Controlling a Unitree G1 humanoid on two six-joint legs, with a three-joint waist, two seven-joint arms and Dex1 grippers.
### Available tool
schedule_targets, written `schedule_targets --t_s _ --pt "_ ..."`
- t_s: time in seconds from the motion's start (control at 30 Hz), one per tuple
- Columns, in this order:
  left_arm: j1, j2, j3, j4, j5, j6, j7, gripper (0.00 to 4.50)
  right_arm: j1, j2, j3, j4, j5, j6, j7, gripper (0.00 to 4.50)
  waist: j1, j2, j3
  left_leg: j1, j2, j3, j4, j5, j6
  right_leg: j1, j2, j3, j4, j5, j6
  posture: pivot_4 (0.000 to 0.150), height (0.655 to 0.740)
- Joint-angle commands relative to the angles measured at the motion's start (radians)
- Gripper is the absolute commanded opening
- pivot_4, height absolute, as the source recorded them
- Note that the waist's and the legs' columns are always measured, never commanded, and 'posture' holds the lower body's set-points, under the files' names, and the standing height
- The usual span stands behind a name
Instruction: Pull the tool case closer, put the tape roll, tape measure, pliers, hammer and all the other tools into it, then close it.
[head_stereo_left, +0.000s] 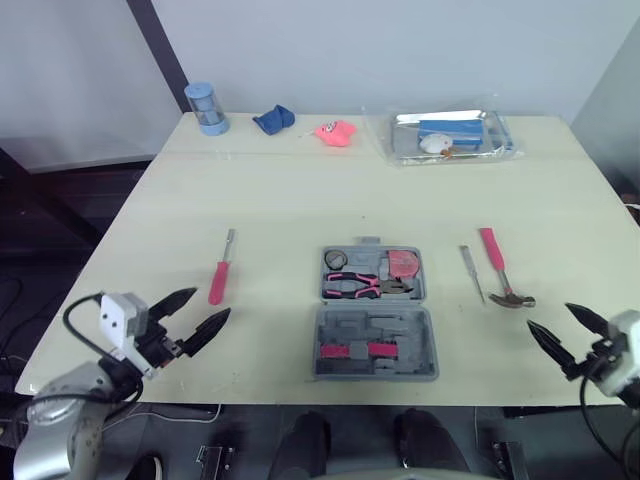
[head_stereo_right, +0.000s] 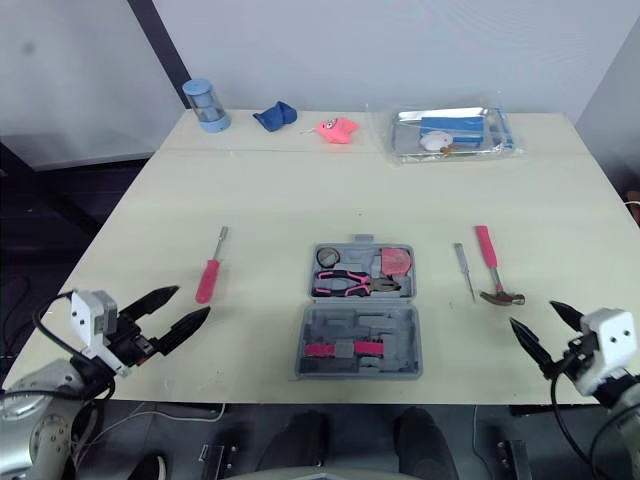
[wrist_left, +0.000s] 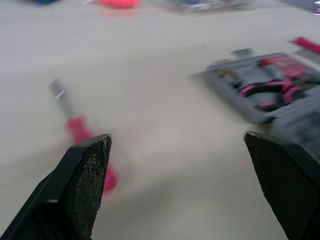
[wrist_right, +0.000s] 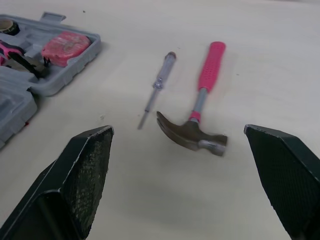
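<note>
Your left tool (head_stereo_right: 192, 300) and right tool (head_stereo_left: 550, 317) stand wide open, empty. Closing on the hammer (head_stereo_left: 503, 273) may nudge the slim screwdriver (head_stereo_left: 472, 272) beside it.

Tool case (head_stereo_left: 405, 330) at table (head_stereo_left: 300, 190) centre, screwdriver (head_stereo_left: 217, 282) to its left, hammer (head_stereo_left: 497, 265) to its right.

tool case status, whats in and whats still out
Left gripper and right gripper open, empty. Tool case open, mid table; tape roll, pliers, tape measure inside. Hammer, thin screwdriver, red screwdriver outside it.
</note>
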Motion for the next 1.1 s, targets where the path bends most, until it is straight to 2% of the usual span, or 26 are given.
schedule_targets --t_s 0.03,0.33,0.47,0.67,0.9,1.0,1.03,1.1 --pt "-0.042 0.059 -0.041 -0.068 -0.035 0.018 -0.1 4.5 -0.063 -0.004 0.053 -0.041 -0.024 0.071 -0.058 4.39 -0.002 0.0 0.0 0.0 0.0 0.0 0.0 0.0 0.0 0.0 0.0 0.0 0.0 0.0 0.0 0.15 0.74" --pt "-0.201 0.177 -0.182 -0.117 -0.068 0.07 -0.325 4.5 -0.33 0.049 0.232 0.079 -0.137 0.218 -0.2 4.39 -0.002 0.001 0.001 0.0 0.0 0.0 0.0 0.0 0.0 0.0 0.001 0.0 0.0 0.0 0.0 0.15 0.74" --pt "-0.265 0.212 -0.222 -0.123 -0.072 0.092 -0.382 4.5 -0.406 0.073 0.274 0.152 -0.18 0.253 -0.239 4.39 -0.002 0.002 0.001 -0.001 0.0 -0.001 0.0 0.0 0.0 -0.001 0.001 -0.001 0.0 0.0 0.0 0.15 0.74" --pt "-0.343 0.235 -0.254 -0.158 -0.097 0.137 -0.427 4.5 -0.509 0.135 0.297 0.238 -0.207 0.295 -0.307 4.39 -0.004 0.003 0.002 -0.001 0.0 -0.001 -0.001 0.0 0.0 -0.002 0.001 -0.001 0.0 0.0 0.0 0.15 0.74" --pt "-0.384 0.239 -0.263 -0.207 -0.115 0.183 -0.413 4.5 -0.58 0.182 0.302 0.319 -0.227 0.301 -0.345 4.39 -0.005 0.003 0.003 -0.002 0.0 -0.001 -0.001 0.0 0.0 -0.002 0.001 -0.001 0.001 0.0 0.0 0.15 0.74" --pt "-0.388 0.24 -0.261 -0.215 -0.117 0.191 -0.408 4.5 -0.599 0.184 0.307 0.338 -0.236 0.31 -0.356 3.56 -0.006 0.003 0.003 -0.002 0.0 -0.001 -0.001 0.0 0.0 -0.003 0.001 -0.001 0.001 0.0 0.0 0.15 0.74" --pt "-0.388 0.24 -0.259 -0.215 -0.117 0.192 -0.408 4.5 -0.599 0.182 0.31 0.34 -0.243 0.312 -0.358 3.0 -0.005 0.003 0.003 -0.002 0.0 -0.001 -0.001 0.0 0.0 -0.003 0.001 -0.001 0.001 0.0 0.0 0.15 0.74" --pt "-0.387 0.242 -0.255 -0.214 -0.118 0.193 -0.407 4.5 -0.596 0.182 0.311 0.341 -0.249 0.312 -0.36 2.29 -0.005 0.003 0.003 -0.002 0.0 -0.001 -0.001 0.0 0.0 -0.003 0.001 -0.001 0.001 0.0 0.0 0.15 0.74"
